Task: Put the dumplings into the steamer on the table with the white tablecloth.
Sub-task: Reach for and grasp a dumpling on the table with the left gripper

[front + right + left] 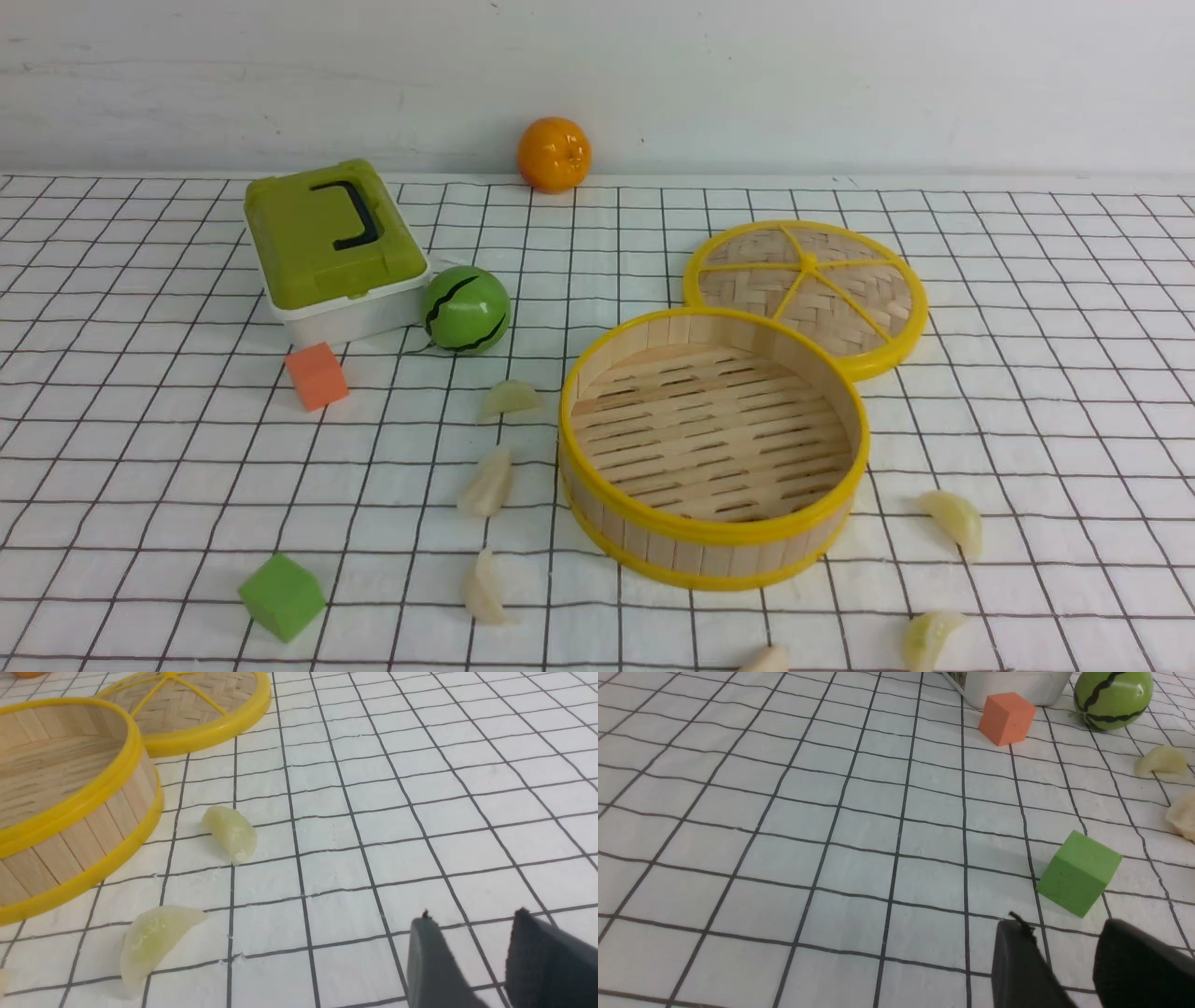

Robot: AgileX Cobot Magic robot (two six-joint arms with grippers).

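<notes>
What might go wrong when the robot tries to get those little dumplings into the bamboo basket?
1. The dumplings are small and glossy, flat on the tablecloth; the open right gripper might drop one or pinch cloth.
2. The green cube sits close to the left gripper and could get knocked.
3. One dumpling lies near the steamer wall; fingers might shove the steamer.

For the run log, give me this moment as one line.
steamer: empty, lid off | dumplings: six on tablecloth | left gripper: open, empty | right gripper: open, empty
</notes>
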